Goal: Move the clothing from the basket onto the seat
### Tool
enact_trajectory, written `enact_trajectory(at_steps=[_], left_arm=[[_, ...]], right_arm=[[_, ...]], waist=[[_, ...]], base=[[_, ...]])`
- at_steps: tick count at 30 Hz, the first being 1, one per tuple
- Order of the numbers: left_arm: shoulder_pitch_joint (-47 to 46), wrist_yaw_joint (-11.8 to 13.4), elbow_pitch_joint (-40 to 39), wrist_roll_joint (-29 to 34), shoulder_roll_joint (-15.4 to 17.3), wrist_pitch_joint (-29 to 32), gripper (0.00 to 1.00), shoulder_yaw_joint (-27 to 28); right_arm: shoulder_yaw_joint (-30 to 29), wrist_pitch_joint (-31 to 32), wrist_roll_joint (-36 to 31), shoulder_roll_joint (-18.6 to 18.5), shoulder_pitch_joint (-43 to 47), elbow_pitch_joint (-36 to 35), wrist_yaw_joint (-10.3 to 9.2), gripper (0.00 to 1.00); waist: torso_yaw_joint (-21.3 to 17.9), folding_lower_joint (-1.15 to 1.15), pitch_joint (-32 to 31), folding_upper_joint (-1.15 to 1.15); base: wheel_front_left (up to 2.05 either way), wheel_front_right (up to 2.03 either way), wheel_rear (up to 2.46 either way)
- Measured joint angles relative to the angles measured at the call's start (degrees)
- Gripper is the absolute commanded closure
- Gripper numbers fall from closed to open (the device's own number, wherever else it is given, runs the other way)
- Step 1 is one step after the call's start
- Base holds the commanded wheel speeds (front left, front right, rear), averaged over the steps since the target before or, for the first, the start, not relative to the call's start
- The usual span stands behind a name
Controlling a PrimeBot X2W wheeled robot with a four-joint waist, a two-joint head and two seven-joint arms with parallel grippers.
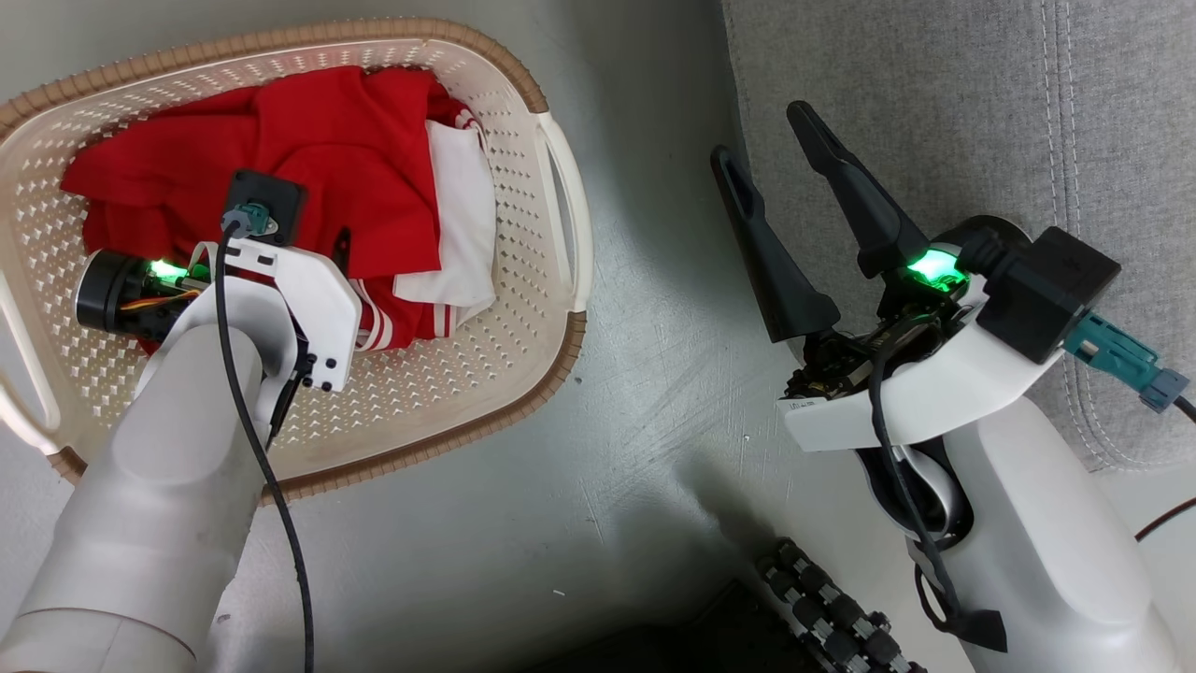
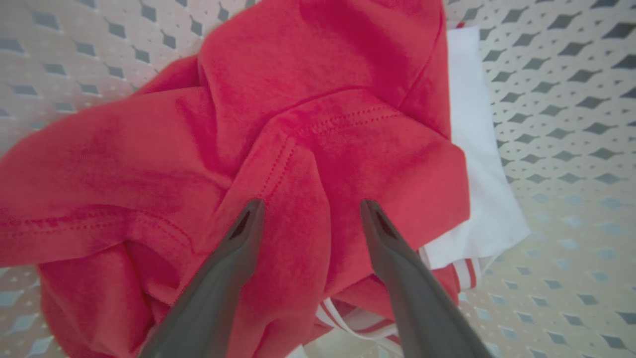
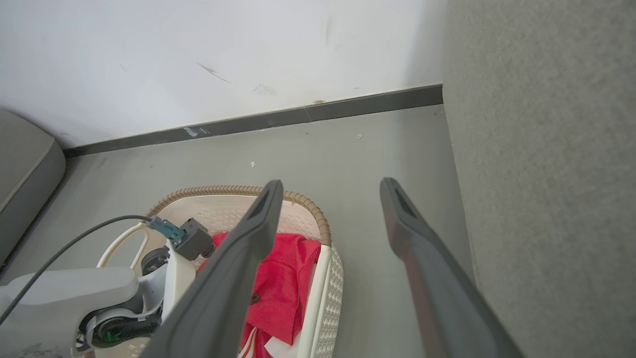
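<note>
The clothing (image 1: 308, 150), red fabric with a white panel and striped trim, lies heaped in the cream perforated basket (image 1: 523, 75) on the floor at the left. My left arm (image 1: 243, 318) reaches down into the basket, and its wrist hides most of the fingers in the head view. In the left wrist view my left gripper (image 2: 312, 204) is open, its tips at a raised red fold of the clothing (image 2: 308, 124), nothing clamped. My right gripper (image 1: 759, 134) stands open and empty over the floor beside the edge of the grey seat (image 1: 934, 93).
Grey floor (image 1: 654, 374) separates basket and seat. In the right wrist view a white wall (image 3: 223, 59) with a dark baseboard (image 3: 298, 117) runs behind the basket (image 3: 323, 233), and a grey cushion (image 3: 25, 164) sits far left. My dark wheeled base (image 1: 822, 608) shows at the bottom.
</note>
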Motion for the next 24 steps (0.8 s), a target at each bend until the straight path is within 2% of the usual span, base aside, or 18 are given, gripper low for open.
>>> enact_trajectory(at_steps=[19, 20, 21, 23, 24], left_arm=[[-1.83, -0.05, 2.53, -0.07, -0.11, -1.33, 0.00, 0.07], [-2.07, -0.05, 2.64, -0.07, -0.12, -1.37, 0.07, 0.07], [-2.23, -0.05, 2.67, -0.07, -0.12, -1.67, 0.19, 0.07], [-2.33, -0.07, 2.83, -0.07, -0.14, -2.03, 0.32, 0.05], [-2.33, -0.07, 2.96, -0.07, -0.13, -2.26, 0.45, 0.07]], right_arm=[[0.52, -0.01, 0.48, 0.21, -0.01, -1.30, 0.02, 0.00], [0.52, -0.01, 0.48, 0.22, -0.01, -1.31, 0.02, 0.00], [0.52, -0.01, 0.48, 0.23, -0.02, -1.32, 0.03, 0.00], [0.52, -0.01, 0.48, 0.25, -0.02, -1.32, 0.03, 0.00], [0.52, -0.01, 0.49, 0.26, -0.02, -1.32, 0.03, 0.00]], waist=[[-1.35, 0.00, 1.55, 0.00], [-1.39, 0.00, 1.61, 0.00], [-1.42, 0.00, 1.65, 0.00], [-1.45, 0.00, 1.67, 0.00], [-1.46, 0.00, 1.66, 0.00]], base=[[0.00, 0.00, 0.00], [0.00, 0.00, 0.00], [0.00, 0.00, 0.00], [0.00, 0.00, 0.00], [0.00, 0.00, 0.00]])
